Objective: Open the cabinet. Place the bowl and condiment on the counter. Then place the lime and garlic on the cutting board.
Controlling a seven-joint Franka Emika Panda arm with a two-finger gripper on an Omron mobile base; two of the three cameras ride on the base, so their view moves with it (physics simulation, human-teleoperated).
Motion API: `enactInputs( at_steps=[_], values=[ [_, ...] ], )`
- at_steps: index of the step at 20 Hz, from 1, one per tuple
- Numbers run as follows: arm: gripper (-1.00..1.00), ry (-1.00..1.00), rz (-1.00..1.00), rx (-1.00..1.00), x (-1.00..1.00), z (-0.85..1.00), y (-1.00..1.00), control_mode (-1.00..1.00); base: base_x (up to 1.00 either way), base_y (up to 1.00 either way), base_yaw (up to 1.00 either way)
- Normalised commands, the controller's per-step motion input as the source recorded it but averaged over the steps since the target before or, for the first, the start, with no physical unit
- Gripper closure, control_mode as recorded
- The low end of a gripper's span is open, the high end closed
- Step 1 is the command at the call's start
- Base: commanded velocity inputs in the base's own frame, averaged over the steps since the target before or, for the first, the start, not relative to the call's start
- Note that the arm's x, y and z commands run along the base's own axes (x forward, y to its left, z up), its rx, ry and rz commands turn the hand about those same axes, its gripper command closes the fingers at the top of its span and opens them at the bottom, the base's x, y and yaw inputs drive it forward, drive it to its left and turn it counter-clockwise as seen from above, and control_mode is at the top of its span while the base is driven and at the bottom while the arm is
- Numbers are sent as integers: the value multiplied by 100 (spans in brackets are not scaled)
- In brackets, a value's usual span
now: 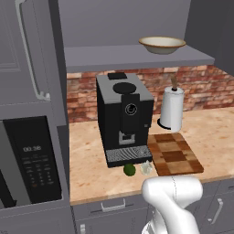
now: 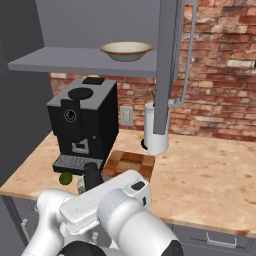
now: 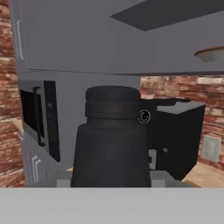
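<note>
Condiment, the slim black bottle with a narrower cap (image 3: pixel 112 140), sits clamped between my gripper's (image 3: pixel 112 177) fingers, upright and close to the lens in my hand view. I see the wide cream bowl with a tan rim (image 1: pixel 162 44) on the open grey cabinet's shelf (image 1: pixel 137 58). The small dark-green lime (image 1: pixel 129 169) and whitish lumpy garlic bulb (image 1: pixel 146 168) lie on the beige speckled counter (image 1: pixel 91 155), just beside the checkered wooden cutting board (image 1: pixel 176 153), before the black coffee machine (image 1: pixel 123 114).
</note>
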Motion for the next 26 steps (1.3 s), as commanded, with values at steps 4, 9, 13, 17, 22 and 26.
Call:
enactInputs(
  at_steps=[4,9,13,17,22,26],
  values=[
    [100,-1,0,0,11,-9,-21,-100,0,0,0],
    [100,0,0,0,15,-10,-29,-100,0,0,0],
    [100,0,0,0,16,-11,-30,-100,0,0,0],
    [100,0,0,0,19,-9,-30,-100,0,0,0],
    [100,0,0,0,27,-4,-24,-100,0,0,0],
    [100,1,-3,0,29,-4,-16,-100,0,0,0]
  ],
)
